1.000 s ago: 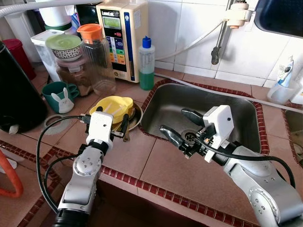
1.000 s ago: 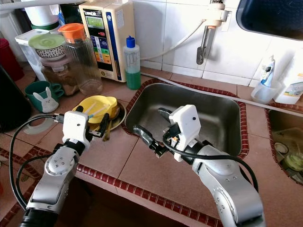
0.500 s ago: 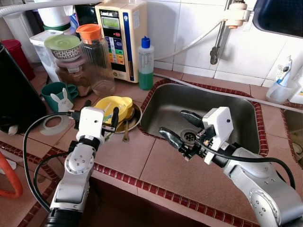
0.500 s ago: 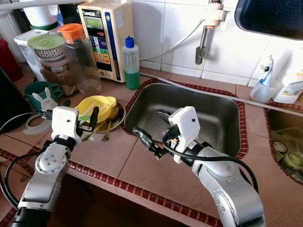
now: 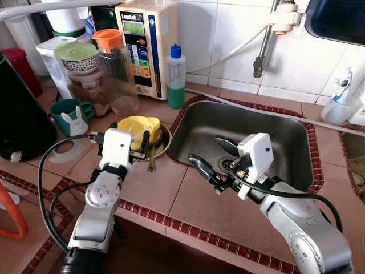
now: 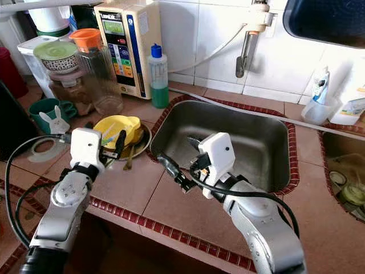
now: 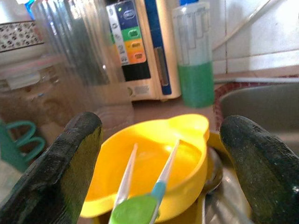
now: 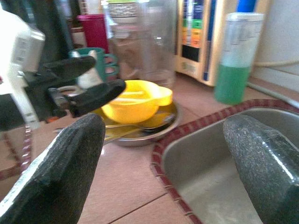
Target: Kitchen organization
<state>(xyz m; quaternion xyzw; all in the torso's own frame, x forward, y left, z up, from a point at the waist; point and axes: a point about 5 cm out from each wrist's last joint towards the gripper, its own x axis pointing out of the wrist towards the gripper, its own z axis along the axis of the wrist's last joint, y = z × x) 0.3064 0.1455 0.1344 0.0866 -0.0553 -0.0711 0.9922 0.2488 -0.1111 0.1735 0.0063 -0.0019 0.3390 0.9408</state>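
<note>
Yellow bowl before spread left gripper, soap bottle behind, right gripper spread over sink

A cream wall-side water ionizer with a coloured button panel is standing on the tiled surface. Just beside it, a clear bottle of green liquid with a blue cap is standing. A dark red canister is sitting well apart from it.

Yellow bowl holding a green-tipped utensil — green liquid in the blue-capped bottle, orange-lidded jug.
</note>
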